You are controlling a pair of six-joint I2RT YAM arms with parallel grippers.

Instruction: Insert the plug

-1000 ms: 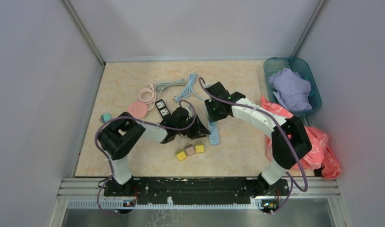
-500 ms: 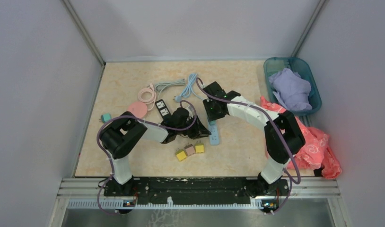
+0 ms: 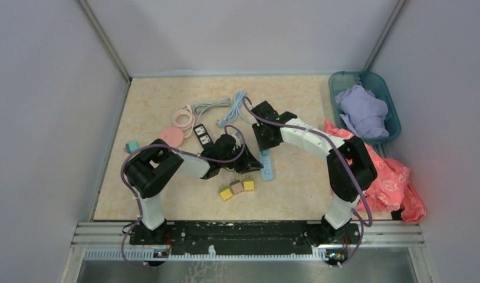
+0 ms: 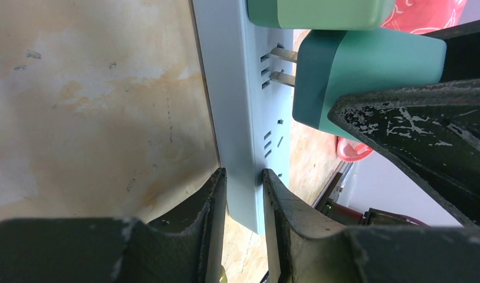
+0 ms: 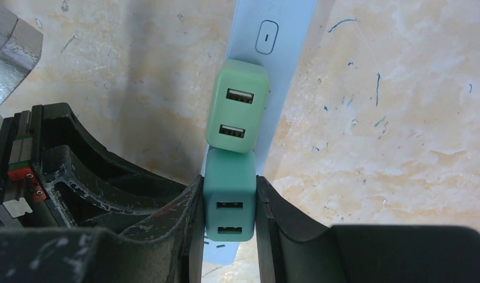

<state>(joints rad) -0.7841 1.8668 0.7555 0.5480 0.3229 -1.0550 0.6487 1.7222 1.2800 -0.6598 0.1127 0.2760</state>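
Left pincer (image 4: 245, 184) pinches the pale-blue plastic power strip (image 4: 237, 88). Just ahead, right pincer (image 5: 229, 190) grips the teal block plug (image 5: 229, 174), prongs half in.

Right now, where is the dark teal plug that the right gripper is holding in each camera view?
Top external: mid-picture, the dark teal plug is mostly hidden; only a sliver shows.
Left wrist: upper right, prongs partly in the strip.
Right wrist: bottom centre, clamped in the right gripper.
Shared landmark: the light blue power strip, seen in all three views.
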